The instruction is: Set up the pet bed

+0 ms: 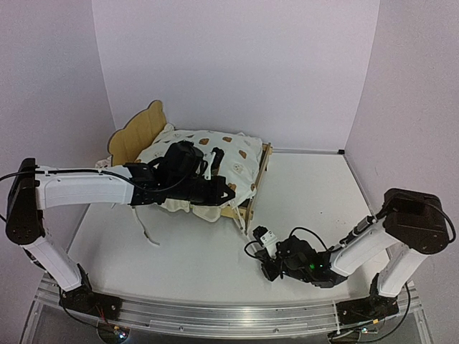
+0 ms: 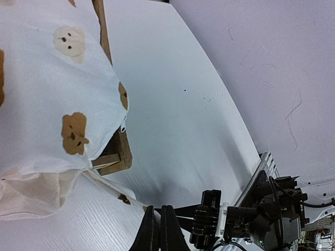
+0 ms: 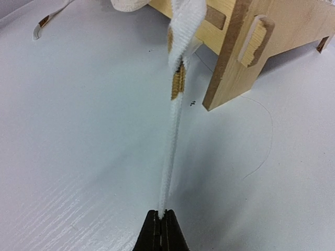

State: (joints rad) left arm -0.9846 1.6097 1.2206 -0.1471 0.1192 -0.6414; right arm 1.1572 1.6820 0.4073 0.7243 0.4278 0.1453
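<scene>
The pet bed (image 1: 136,136) stands on the white table (image 1: 315,193) in the upper middle of the overhead view, with its bear-ear headboard toward the upper left and its foot rail toward the right. The cream bear-print cushion (image 1: 237,154) lies across it, spilling over the near rail. The right gripper (image 3: 161,214) sits low at the lower middle of that view. Its jaws are closed on the end of one cushion tie (image 3: 175,104), which runs taut from the fingertips up to the cushion corner beside the bed's wooden leg. Pulling it out straight like this probably serves to draw that corner down over the frame, or to ready the tie for fastening. The left gripper (image 2: 159,212) hangs over the near edge of the bed, jaws pressed together. Nothing shows pinched between them, so it looks empty, perhaps waiting above the same corner. Another tie (image 1: 143,229) lies loose on the table at lower left.
</scene>
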